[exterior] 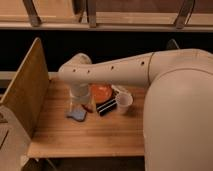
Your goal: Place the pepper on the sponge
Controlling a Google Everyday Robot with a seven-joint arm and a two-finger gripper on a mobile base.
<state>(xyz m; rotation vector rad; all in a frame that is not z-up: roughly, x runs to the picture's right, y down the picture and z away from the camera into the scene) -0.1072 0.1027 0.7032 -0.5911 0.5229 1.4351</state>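
Note:
The blue-grey sponge (76, 115) lies flat on the wooden table (85, 135), left of centre. Just to its upper right a small dark-red pepper (88, 107) shows, close to the table top. My gripper (78, 103) hangs from the cream arm (112, 70) directly above the sponge's far edge, with the pepper lower down at its right side. Whether the gripper holds the pepper or only stands beside it cannot be made out.
An orange plate (102, 92) sits behind the pepper. A black block with white stripes (106, 106) and a white cup (123, 101) stand to the right. A wooden side panel (26, 85) walls the table's left. My bulky arm base (180, 120) fills the right.

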